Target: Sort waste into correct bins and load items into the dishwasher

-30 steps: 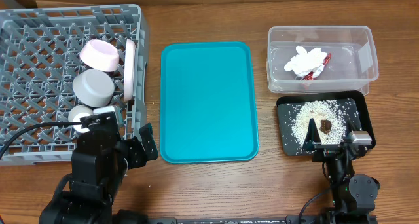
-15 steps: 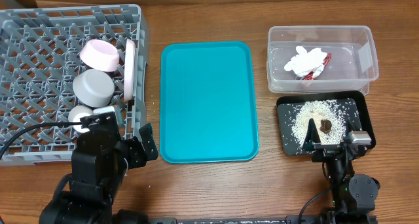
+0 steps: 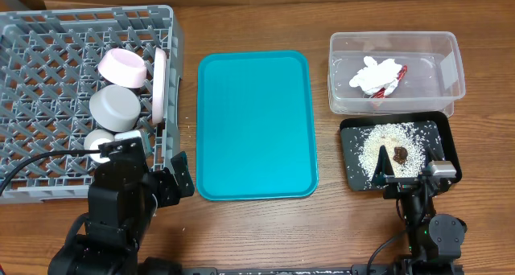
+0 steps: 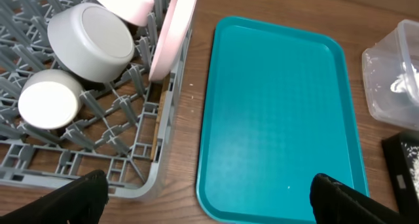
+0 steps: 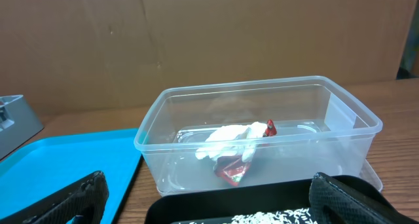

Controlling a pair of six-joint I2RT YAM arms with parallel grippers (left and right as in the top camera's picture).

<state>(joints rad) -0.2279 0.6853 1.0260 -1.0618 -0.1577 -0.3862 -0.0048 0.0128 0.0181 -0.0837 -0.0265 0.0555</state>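
Observation:
The grey dish rack [image 3: 173,34] holds a pink-sided dish [image 3: 122,66], a plate on edge [image 3: 159,86], a grey bowl [image 3: 115,106] and a white cup [image 3: 100,141]. In the left wrist view, wooden chopsticks [image 4: 157,122] lie in the rack [image 4: 131,185] near its corner. The clear tub [image 3: 393,36] holds white tissue [image 3: 376,74] and a red wrapper [image 3: 396,78]. The black tray [image 3: 346,158] holds rice [image 3: 378,142] and a brown lump [image 3: 400,153]. My left gripper [image 4: 209,198] is open and empty by the rack's front right corner. My right gripper [image 5: 213,198] is open and empty over the black tray's near edge.
A teal serving tray [image 3: 253,122] lies between the rack and the bins, with nothing on it. Bare wooden table runs along the front edge. A brown cardboard wall stands behind the tub in the right wrist view.

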